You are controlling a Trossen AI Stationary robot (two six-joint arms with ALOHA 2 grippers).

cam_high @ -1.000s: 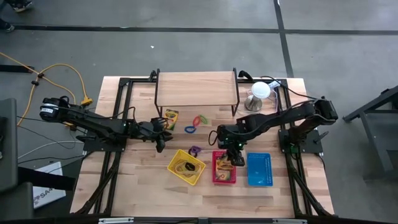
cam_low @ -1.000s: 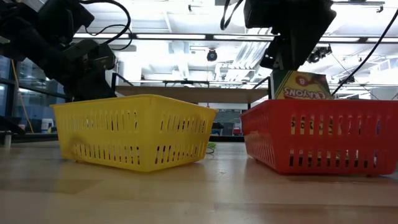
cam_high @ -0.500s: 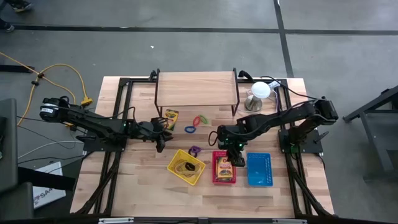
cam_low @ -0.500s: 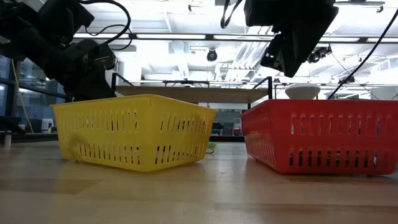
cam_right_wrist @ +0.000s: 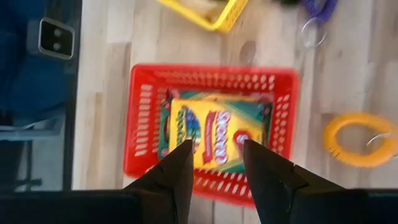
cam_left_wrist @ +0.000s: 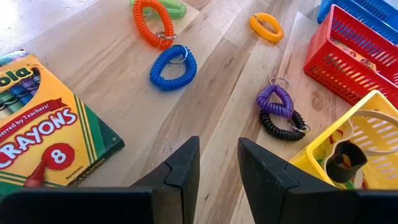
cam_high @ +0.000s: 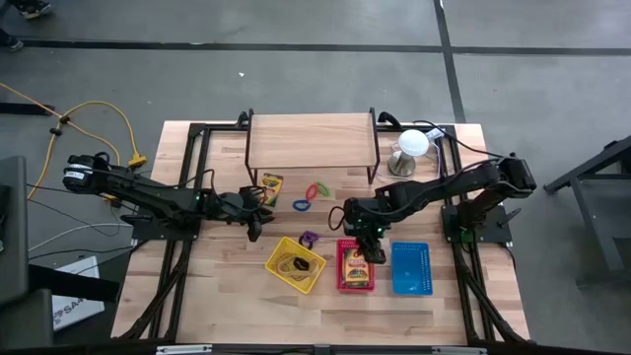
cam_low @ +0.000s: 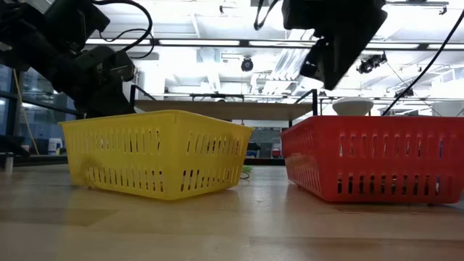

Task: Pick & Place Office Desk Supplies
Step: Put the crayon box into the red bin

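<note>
Two yellow-and-green crayon boxes lie stacked flat in the red basket (cam_high: 355,281). My right gripper (cam_right_wrist: 214,168) hovers open above them, touching nothing; in the high view my right gripper (cam_high: 373,250) is over the basket's far end. A third crayon box (cam_high: 270,184) lies flat on the table beside my left gripper (cam_high: 253,227), which is open (cam_left_wrist: 217,168) and clear of everything. On the wood between the arms lie coiled rings: blue (cam_left_wrist: 173,65), orange-red (cam_left_wrist: 152,18), yellow-orange (cam_left_wrist: 266,26), purple (cam_left_wrist: 275,99) and black (cam_left_wrist: 283,124).
A yellow basket (cam_high: 295,263) holding rubber bands sits left of the red one, and a blue basket (cam_high: 410,267) sits to its right. A wooden shelf (cam_high: 312,141) stands at the far edge, with a white dome on a metal base (cam_high: 409,150) beside it. Bare wood lies along the near edge.
A second ago the upper crayon box stood upright under my right gripper, its top showing above the red basket's rim. It has dropped out of the hold and now lies flat inside the basket. My right gripper has stayed above the basket, drifting only slightly. The left arm kept still.
</note>
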